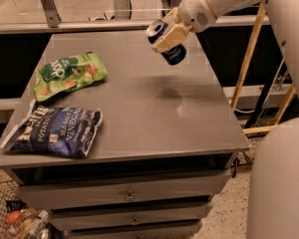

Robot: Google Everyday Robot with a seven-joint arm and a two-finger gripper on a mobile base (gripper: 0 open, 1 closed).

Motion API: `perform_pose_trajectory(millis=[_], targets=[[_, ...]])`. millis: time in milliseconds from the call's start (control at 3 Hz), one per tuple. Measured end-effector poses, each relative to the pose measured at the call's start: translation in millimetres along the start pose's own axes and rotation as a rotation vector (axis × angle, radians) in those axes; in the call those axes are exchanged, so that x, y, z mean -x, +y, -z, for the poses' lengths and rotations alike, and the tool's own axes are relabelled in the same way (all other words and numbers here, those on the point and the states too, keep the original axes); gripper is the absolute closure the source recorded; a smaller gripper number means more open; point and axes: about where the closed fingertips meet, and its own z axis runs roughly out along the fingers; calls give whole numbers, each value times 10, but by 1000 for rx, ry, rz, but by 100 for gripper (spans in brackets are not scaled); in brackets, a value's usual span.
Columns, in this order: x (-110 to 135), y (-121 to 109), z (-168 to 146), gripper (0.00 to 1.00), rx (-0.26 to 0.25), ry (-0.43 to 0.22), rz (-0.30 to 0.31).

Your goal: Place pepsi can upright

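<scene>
Pepsi can (165, 43) hangs tilted above the table (139, 108), clenched in the gripper (169, 34) — better rotate it vertical first, then lower slowly.

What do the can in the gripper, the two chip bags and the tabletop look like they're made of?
The pepsi can, held tilted in the gripper above the table, toward the back: metal, glossy blue paint, silver top. The green bag and the dark blue bag: probably thin plastic film, crinkled and shiny. Table: matte gray, likely laminate or painted metal; faint sheen.
</scene>
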Motion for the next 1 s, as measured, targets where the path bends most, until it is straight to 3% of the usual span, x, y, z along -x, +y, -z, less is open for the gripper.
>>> perform_pose_trajectory(millis=[333, 1000], targets=[[-42, 54, 43, 100, -19, -153, -71], [-257, 167, -33, 100, -51, -354, -198]])
